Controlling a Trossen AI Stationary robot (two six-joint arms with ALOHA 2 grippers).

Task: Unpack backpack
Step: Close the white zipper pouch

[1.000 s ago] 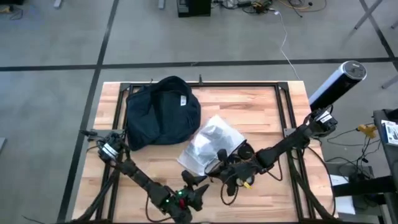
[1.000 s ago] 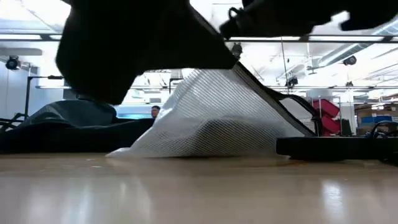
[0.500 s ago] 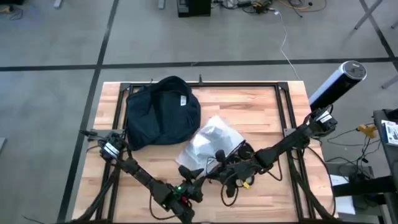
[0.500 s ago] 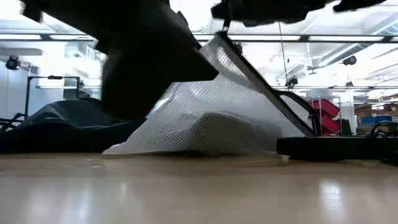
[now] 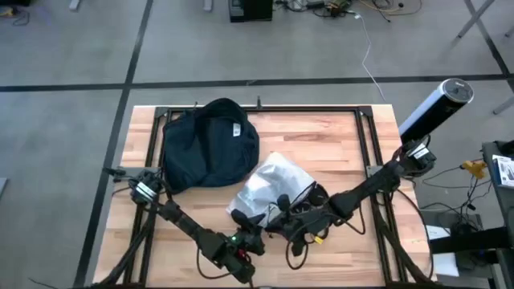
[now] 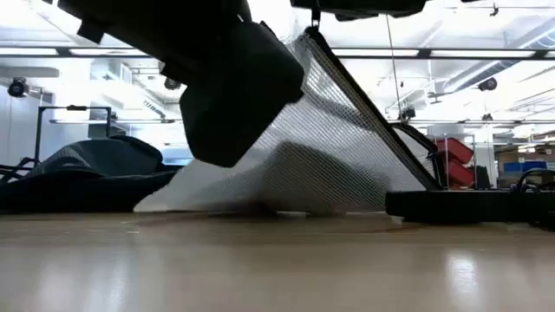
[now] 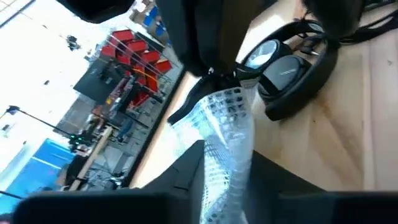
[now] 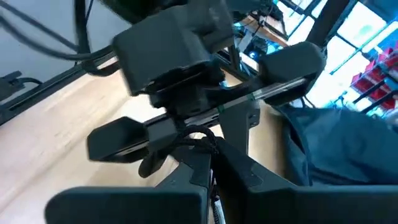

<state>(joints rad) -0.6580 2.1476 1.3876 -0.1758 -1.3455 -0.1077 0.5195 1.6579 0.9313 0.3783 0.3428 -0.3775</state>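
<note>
In the high view, your backpack (image 5: 207,144) lies slumped at the table's far left, well apart from both grippers, so the risk sits entirely with the silvery mesh pouch (image 5: 267,186) at the middle. The right gripper (image 5: 283,205) pinches a thin black cord at its near edge beside the black headphones (image 5: 315,195), and the left gripper (image 5: 250,226) crowds the same corner; whether its fingers have closed, you cannot tell. In the low view, 1 side of the pouch is hoisted like a tent, so 2 arms pulling apart could tear it or spill it. In the left wrist view, the cables lie close enough to snag. In the right wrist view, the fingers are pressed tight together on the thin black cord, and it could slip free.
</note>
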